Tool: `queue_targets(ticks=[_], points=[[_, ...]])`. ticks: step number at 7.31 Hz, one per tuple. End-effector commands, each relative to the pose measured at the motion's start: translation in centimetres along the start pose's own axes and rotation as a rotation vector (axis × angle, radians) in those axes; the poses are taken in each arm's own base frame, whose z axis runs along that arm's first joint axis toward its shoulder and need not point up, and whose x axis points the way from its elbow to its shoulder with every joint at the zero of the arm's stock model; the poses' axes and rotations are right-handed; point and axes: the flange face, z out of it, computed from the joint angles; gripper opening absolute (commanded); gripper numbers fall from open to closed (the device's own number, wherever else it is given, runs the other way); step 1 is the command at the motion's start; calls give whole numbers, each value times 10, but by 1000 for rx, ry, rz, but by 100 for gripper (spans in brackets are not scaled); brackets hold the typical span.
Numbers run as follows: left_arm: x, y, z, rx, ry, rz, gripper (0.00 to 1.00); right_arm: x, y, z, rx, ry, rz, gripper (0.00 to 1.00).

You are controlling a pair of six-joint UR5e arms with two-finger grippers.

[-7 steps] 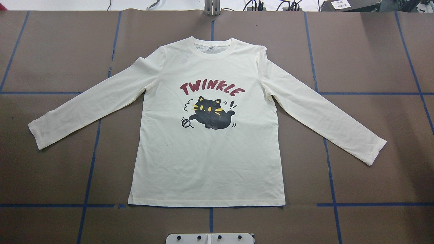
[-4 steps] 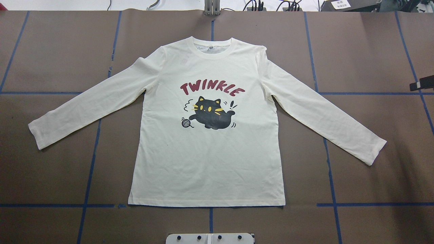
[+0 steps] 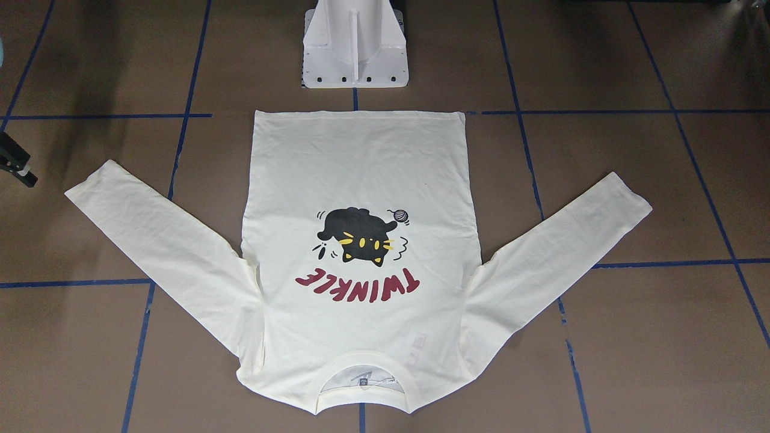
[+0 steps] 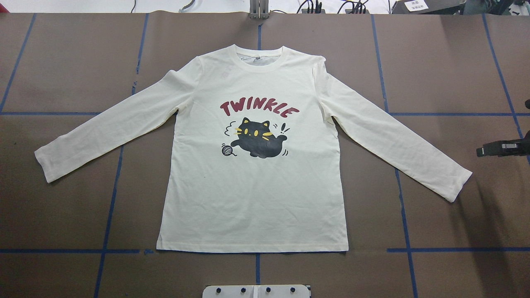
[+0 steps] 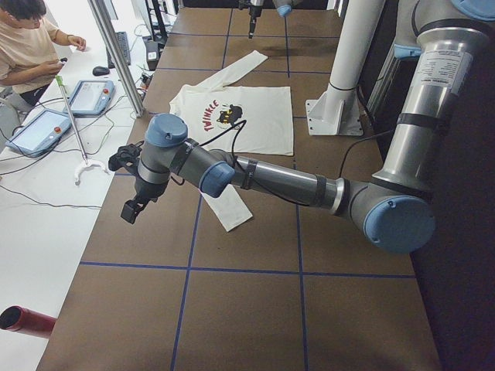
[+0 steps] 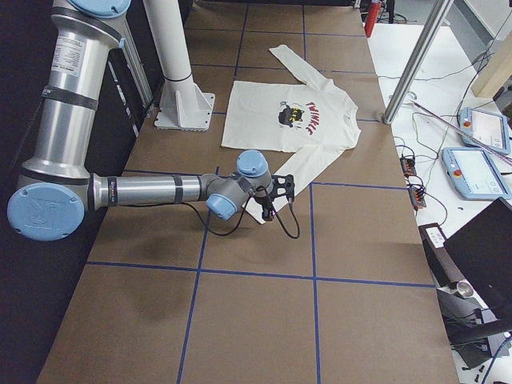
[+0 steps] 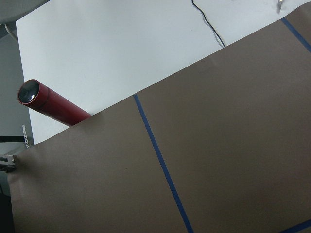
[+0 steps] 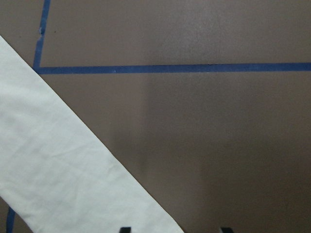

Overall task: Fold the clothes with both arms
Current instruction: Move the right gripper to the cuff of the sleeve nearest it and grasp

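Only the left-end camera catches the left claw (image 5: 130,209), hanging out beyond the cuff, spread wide; overhead misses it. The right claw (image 4: 482,151) hovers at 3 o'clock, tips spread wide in its wrist view. The T-shirt (image 4: 252,198) lies flat on the worktop (image 4: 62,215), print up, collar at 12, hem at 6, sleeves slanting toward 8 and 4

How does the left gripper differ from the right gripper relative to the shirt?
The right gripper is close beside the sleeve cuff of the shirt; the left gripper is farther off, outside the overhead view. The right gripper's jaws stand apart; the left gripper's are fully open. Neither touches the shirt.
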Motion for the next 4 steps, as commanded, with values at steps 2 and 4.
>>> queue_targets(ticks=[2, 4], points=[[0, 0, 0, 0, 0, 1, 100, -8, 14, 31, -34, 36, -29, 63], [0, 0, 1, -1, 0, 2, 100, -5, 20, 48, -49, 62, -39, 62]])
